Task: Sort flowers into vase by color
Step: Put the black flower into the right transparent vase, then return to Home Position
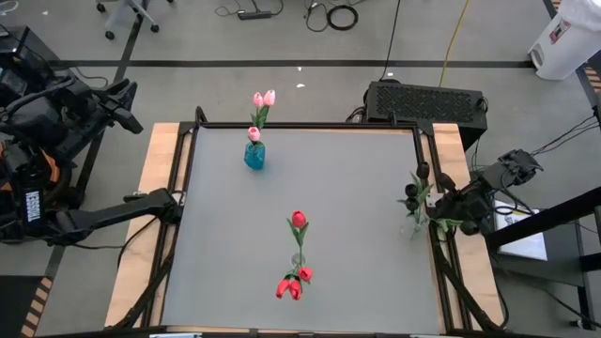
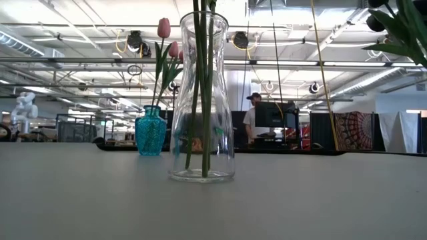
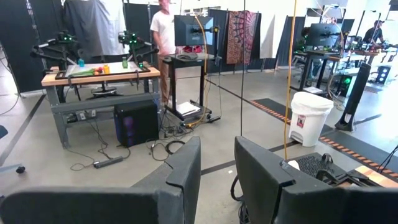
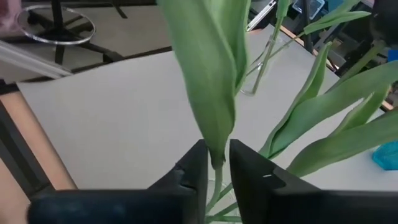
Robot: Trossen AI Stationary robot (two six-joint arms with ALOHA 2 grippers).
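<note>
Now the right gripper (image 4: 217, 168) pinches a thin green stem (image 4: 219, 163) of the black flowers (image 1: 415, 192), far right of the clear vase (image 1: 298, 258); they look light and bendy; hold low.

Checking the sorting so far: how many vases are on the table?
3. A blue vase with pink flowers stands near the far edge; a clear glass vase with red flowers stands nearer the front, about mid-table. A third, clear glass, is mostly hidden under the black flowers at the right edge.
</note>
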